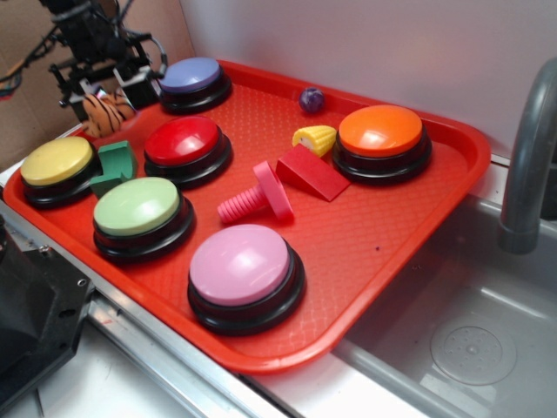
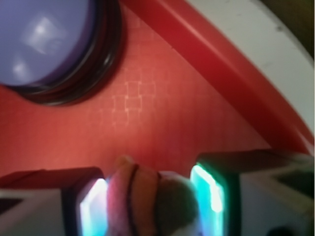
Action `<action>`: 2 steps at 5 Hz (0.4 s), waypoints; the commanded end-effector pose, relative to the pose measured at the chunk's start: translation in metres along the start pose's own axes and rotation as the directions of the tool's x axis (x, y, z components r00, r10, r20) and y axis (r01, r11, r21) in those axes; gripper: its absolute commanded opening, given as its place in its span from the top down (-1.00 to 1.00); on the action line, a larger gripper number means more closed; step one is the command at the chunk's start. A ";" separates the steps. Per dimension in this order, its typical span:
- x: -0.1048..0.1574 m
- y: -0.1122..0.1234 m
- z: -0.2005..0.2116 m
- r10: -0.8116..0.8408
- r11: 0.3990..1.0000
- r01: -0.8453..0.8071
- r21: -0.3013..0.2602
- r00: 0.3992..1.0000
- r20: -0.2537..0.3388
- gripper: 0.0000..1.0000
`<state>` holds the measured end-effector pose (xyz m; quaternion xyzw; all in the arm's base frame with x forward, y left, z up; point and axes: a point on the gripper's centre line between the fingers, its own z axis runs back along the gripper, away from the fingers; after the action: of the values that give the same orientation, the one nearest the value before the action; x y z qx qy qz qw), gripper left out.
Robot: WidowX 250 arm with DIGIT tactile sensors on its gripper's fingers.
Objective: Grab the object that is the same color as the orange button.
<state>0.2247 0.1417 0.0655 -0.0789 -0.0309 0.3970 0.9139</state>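
Tiger plush [image 2: 147, 201], matching the orange button [image 1: 380, 131], is being clamped between the gripper [image 2: 150, 199] jaws above the red tray [image 1: 392, 235], leaving little undone.

Pale wall [image 1: 365, 43], grey sink [image 1: 470, 340], perhaps steel.

Blurred in wrist view: plush tiger [image 2: 147, 201], lower part cut by bottom edge. Purple button [image 2: 49, 44] cropped at top-left. Faucet [image 1: 526, 165] cropped right.

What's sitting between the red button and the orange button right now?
In the exterior view, the yellow corn piece and red wedge block lie between the red button and orange button.
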 end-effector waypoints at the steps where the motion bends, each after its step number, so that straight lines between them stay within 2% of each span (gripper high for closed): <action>1: -0.054 -0.046 0.070 -0.225 0.970 0.233 -0.073 0.969 0.102 1.00; 2: -0.094 -0.067 0.071 -0.374 0.924 0.376 -0.066 0.927 0.042 1.00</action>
<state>0.2080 0.0291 0.1400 -0.1021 -0.0539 0.2099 0.9709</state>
